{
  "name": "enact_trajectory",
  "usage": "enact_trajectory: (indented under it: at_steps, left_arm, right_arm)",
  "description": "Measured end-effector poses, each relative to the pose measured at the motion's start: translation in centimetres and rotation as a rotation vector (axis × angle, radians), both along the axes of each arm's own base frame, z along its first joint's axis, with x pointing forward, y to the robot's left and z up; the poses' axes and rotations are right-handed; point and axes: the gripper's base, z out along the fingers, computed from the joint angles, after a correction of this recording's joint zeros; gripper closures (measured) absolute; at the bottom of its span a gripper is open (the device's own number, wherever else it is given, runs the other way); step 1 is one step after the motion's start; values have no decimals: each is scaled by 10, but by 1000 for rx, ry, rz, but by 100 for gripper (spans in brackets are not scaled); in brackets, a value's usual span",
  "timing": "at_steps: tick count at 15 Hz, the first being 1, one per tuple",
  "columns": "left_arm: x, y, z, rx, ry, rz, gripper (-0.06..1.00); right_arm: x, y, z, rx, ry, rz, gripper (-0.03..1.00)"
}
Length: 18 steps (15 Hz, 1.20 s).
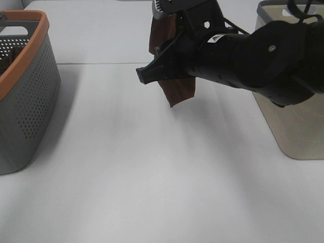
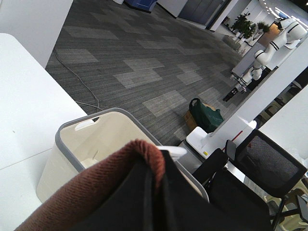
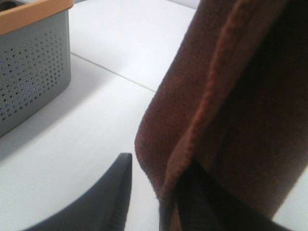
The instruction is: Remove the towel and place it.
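Observation:
The towel (image 1: 177, 91), dark reddish-brown, hangs in the air over the middle of the white table (image 1: 152, 177). Its top is pinched in my left gripper (image 1: 166, 9), which is shut on it above the upper edge of the high view. In the left wrist view the towel (image 2: 96, 187) drapes over that gripper (image 2: 154, 192) and hides the fingertips. My right gripper (image 1: 156, 72) reaches in from the right at mid-height of the cloth. In the right wrist view the towel's (image 3: 226, 106) hemmed edge hangs between the gripper's (image 3: 154, 195) fingers (image 3: 118, 192), and a strip of table shows between one finger and the cloth.
A grey perforated basket (image 1: 25, 96) with an orange rim stands at the table's left and also shows in the right wrist view (image 3: 33, 72). A beige basket (image 1: 298, 131) with a grey rim stands at the right, below the left gripper (image 2: 91, 139). Beyond lie office floor and chairs.

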Motion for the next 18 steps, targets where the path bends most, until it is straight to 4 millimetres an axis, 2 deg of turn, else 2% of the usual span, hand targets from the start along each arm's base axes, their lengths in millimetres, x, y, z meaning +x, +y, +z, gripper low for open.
enact_trajectory:
  at_steps: [3,6,7,9,11,14,16,18]
  left_arm:
    - [0,0,0,0,0,0,94]
    - [0,0,0,-1,0,0,94]
    - [0,0,0,4,-2,2,94]
    - [1,1,-1,17,-8,10,94]
    - [4,7,-4,50,-3,19,94]
    - [19,37,-9,106,18,74,94]
    - [25,54,-14,157,54,84,94]
    - [24,60,-24,272,90,70,94]
  right_arm:
    - [3,0,-2,13,-12,-27,69]
    - [3,-1,-1,19,-17,-38,93]
    - [3,-1,-2,25,-10,-45,97]
    - [1,-2,-2,19,24,-38,97]
    - [-8,-4,9,20,74,1,97]
    - [-28,-7,34,60,140,112,97]
    - [-39,-4,40,98,196,194,97]
    - [-46,0,38,108,247,266,97]
